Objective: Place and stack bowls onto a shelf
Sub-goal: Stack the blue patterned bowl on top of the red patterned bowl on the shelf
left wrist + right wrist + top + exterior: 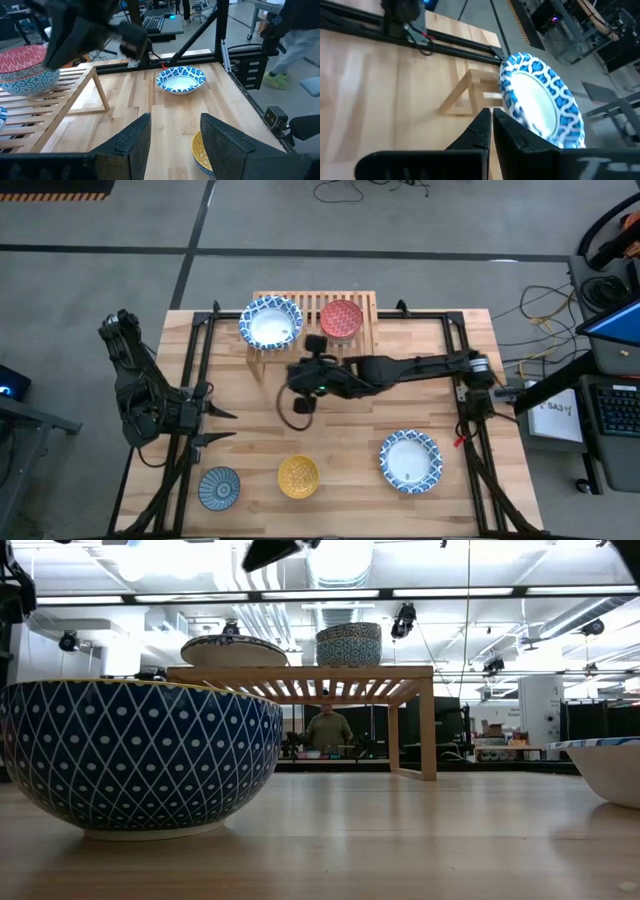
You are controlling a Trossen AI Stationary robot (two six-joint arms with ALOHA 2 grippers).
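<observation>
Five bowls show from above, all placed here by the shelf (315, 315), a light-wood slatted rack at the far edge of the table (340, 480).

Two stand on the shelf's top: a white bowl with a blue rim (270, 323) at its left end, and a red bowl (342, 319) beside it to the right. In the left wrist view the red bowl (22, 60) sits nested in a teal patterned bowl (30, 82), so that spot holds a stack of two; the low view shows the same patterned outer wall (348, 645) on top of the rack.

Three more rest on the table, well in front of the shelf: a grey-blue bowl (219, 487) toward the left, a yellow bowl (298, 476) just right of it, and a second white blue-rimmed bowl (410, 461) toward the right. That makes two white bowls and four small ones in sight.

The right arm reaches from the table's right side across to the middle, its wrist in front of the shelf. The right gripper (491, 125) has its fingers pressed together with nothing between them; the white bowl on the shelf (540, 100) lies just beyond its tips.

The left arm is folded at the table's left edge, well away from the shelf. The left gripper (222, 426) points toward the table's middle with its fingers (132, 140) parted and empty.
</observation>
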